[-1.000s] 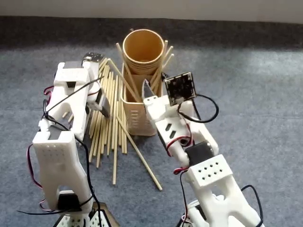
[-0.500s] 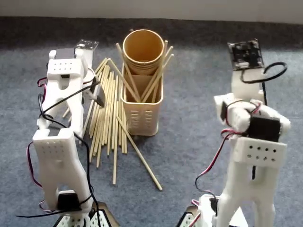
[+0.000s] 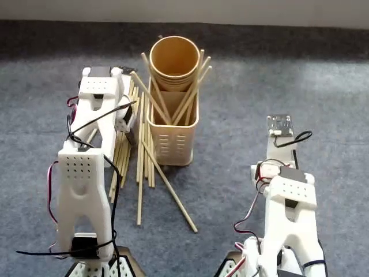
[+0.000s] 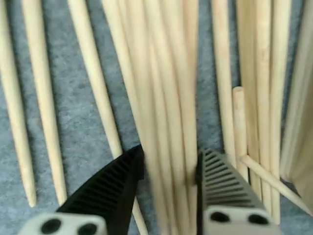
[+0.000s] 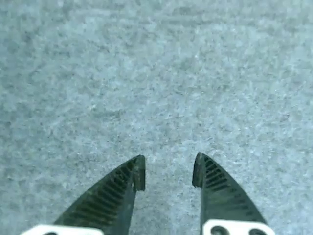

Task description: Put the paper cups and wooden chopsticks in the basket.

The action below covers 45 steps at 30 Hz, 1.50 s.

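Broadly: grey surface (image 3: 323,86), basket (image 3: 173,144) upright at its middle. Stacked paper cups (image 3: 174,55) already stand in the basket, several chopsticks leaning beside them. Loose chopsticks (image 3: 140,173) lie flat against the basket's left side, long axes running alongside the basket wall, one stray slanting off from its front. Left tool (image 4: 169,161) sits directly over this pile, jaws apart, a bundle of sticks lying between them and running lengthwise through the gap, so closing would pinch across the sticks. Left arm clearly nearer. Right tool (image 5: 168,169) hangs spread over bare surface, well apart from the basket on its opposite side.
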Each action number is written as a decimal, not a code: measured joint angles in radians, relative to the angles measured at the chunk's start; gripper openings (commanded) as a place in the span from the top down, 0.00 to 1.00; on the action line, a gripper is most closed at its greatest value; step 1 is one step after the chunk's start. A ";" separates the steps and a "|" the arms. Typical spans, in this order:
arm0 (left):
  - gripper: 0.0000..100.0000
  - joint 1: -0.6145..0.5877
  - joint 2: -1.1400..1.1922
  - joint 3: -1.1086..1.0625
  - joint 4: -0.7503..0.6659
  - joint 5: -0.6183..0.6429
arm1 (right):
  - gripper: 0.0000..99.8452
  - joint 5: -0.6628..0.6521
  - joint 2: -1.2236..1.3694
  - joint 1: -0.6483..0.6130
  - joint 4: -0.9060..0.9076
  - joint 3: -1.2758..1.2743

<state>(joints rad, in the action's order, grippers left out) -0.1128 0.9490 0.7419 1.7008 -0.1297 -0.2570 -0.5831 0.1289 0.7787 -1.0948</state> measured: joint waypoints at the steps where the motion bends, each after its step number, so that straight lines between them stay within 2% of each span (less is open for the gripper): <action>1: 0.99 0.002 0.000 0.006 0.000 -0.003 | 0.83 0.000 0.000 0.000 0.000 -0.003; 8: 1.00 0.015 -0.028 0.106 0.041 -0.006 | 0.83 0.000 0.002 0.000 -0.003 -0.021; 14: 0.99 0.035 -0.143 0.075 0.051 -0.026 | 0.83 0.000 0.002 0.000 -0.121 -0.101; 20: 0.82 0.097 -0.155 -0.052 0.051 -0.026 | 0.83 0.000 0.002 0.000 -0.143 -0.109; 34: 0.84 0.107 -0.155 -0.083 0.051 -0.021 | 0.83 0.000 0.002 0.000 -0.143 -0.109; 40: 0.94 0.107 -0.155 -0.083 0.051 -0.021 | 0.83 0.000 0.002 0.000 -0.143 -0.109; 45: 0.96 0.107 -0.157 -0.083 0.051 -0.021 | 0.83 0.000 0.002 0.000 -0.143 -0.112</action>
<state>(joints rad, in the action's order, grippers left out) -0.0054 0.7925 0.6590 1.7515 -0.1511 -0.2570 -0.5815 0.1289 0.6360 -1.2068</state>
